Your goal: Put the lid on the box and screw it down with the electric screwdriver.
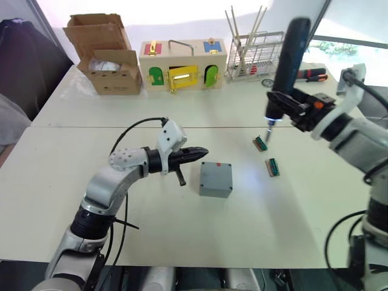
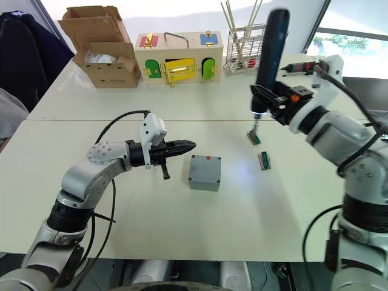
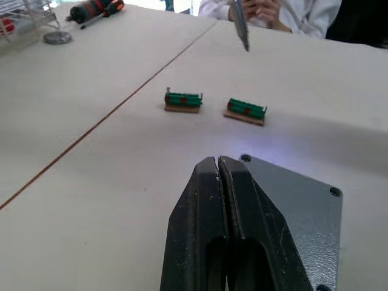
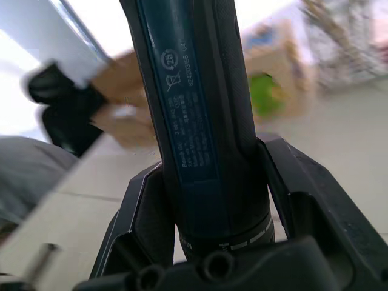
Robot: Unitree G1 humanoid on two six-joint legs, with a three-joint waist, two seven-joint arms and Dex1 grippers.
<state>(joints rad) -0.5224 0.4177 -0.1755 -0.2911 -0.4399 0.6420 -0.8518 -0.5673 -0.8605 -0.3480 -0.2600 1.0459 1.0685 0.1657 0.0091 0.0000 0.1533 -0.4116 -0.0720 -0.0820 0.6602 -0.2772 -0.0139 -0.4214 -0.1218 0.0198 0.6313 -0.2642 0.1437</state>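
Looking at this from the side of the room, the lid [image 3: 300, 209] is already sitting on the box [image 1: 216, 179], which rests out in the open middle of the counter [image 1: 182, 242]. The right gripper [image 1: 291, 106] has its jaws clamped round the electric screwdriver [image 1: 288, 60], held upright and well off to the right of the box, bit hanging over two little green terminal blocks [image 1: 267, 154] instead of a screw hole. The left gripper [image 1: 197, 153] hovers just beside the box, jaws pressed together on nothing.

Next move, I reckon: swing the driver over and drop the bit dead straight into a corner hole, maybe with the left arm steadying the box so it doesn't skate.

Handy bit: the left wrist view shows the lid's corner screw holes [image 3: 334, 192] clearly, which the head views don't really resolve. The head views give the wooden latch box [image 1: 183, 63] and cardboard carton [image 1: 106, 57] at the back.
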